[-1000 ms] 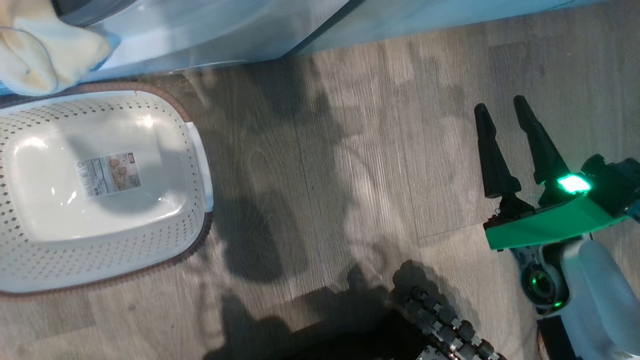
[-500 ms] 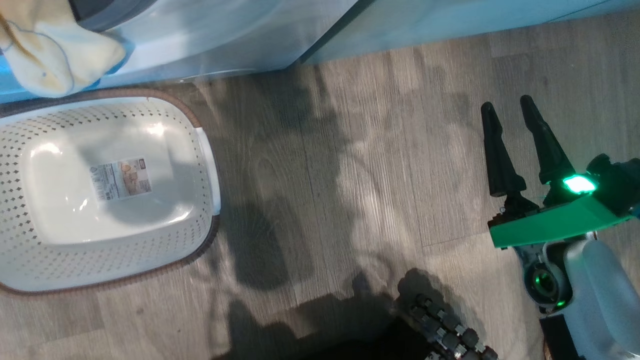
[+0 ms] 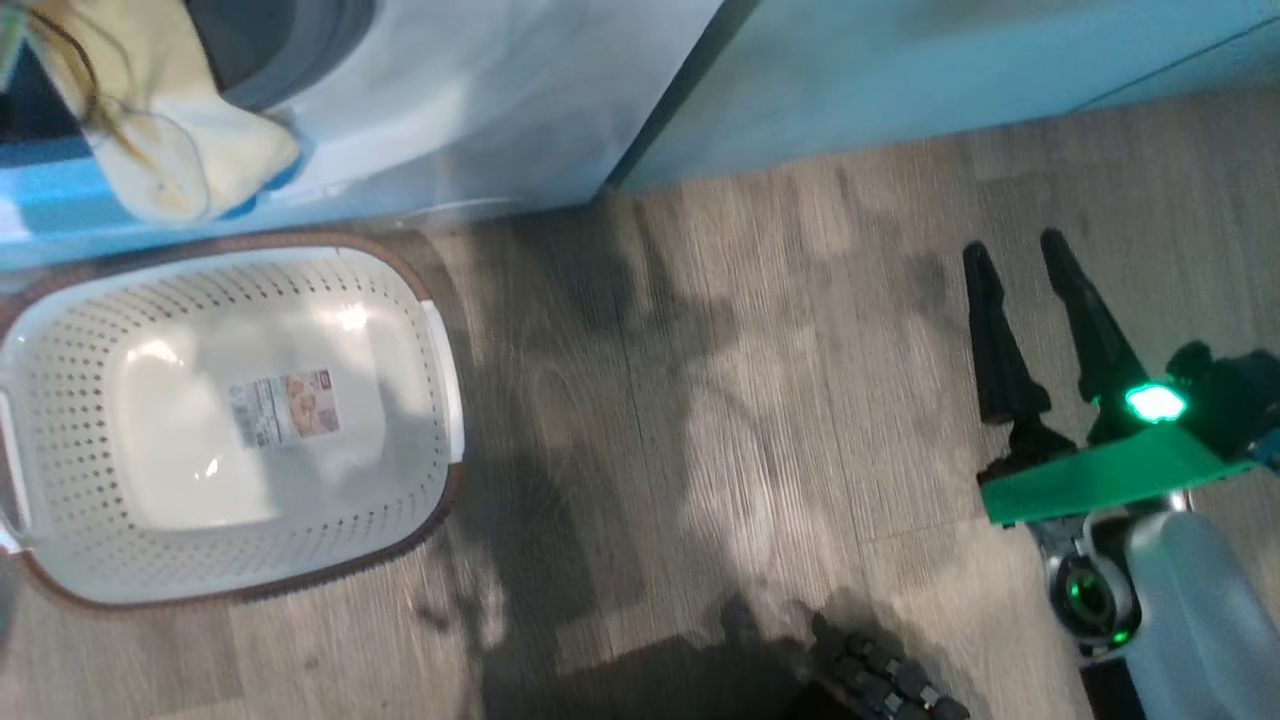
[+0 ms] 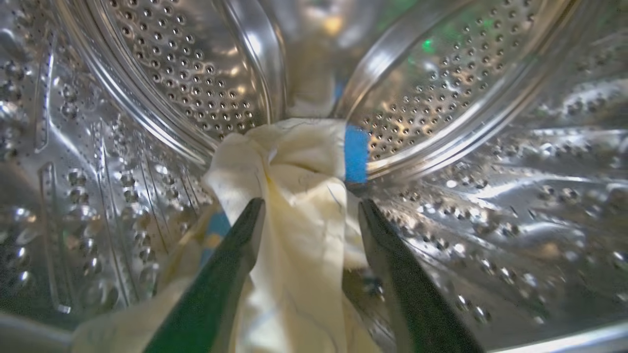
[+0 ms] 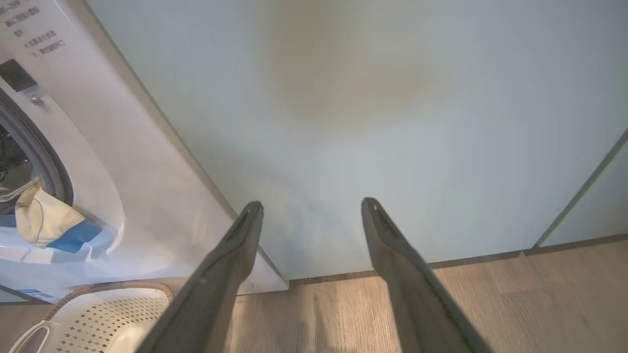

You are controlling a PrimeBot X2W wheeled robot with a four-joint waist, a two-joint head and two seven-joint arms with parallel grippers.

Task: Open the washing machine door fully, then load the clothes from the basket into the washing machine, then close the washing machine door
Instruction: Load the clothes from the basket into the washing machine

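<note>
1. White-fronted, the washing machine [image 3: 480, 100] stands at the top left of the head view with its round opening uncovered. The step in hand looks like getting the last garment fully into the steel drum [image 4: 162, 63].
2. The basket [image 3: 60, 420] sits on the wooden floor [image 3: 750, 400] just before the machine. Its bare bottom and label show, so I judge nothing is left to fetch.
3. The clothes [image 4: 294, 196] lie in the drum, but a pale yellow fold also hangs out over the opening's lip. That fold should be pushed or re-gripped and carried deep inside, or the door would likely trap it.
4. The left claw [image 4: 310, 202] reaches into the drum with its fingers apart. The cloth runs loose between them and is not pinched.
5. The right claw [image 3: 1012, 245] hovers over the floor, well apart from the basket. Its fingers are spread and hold nothing, and they point toward the pale cabinet [image 5: 392, 122].
</note>
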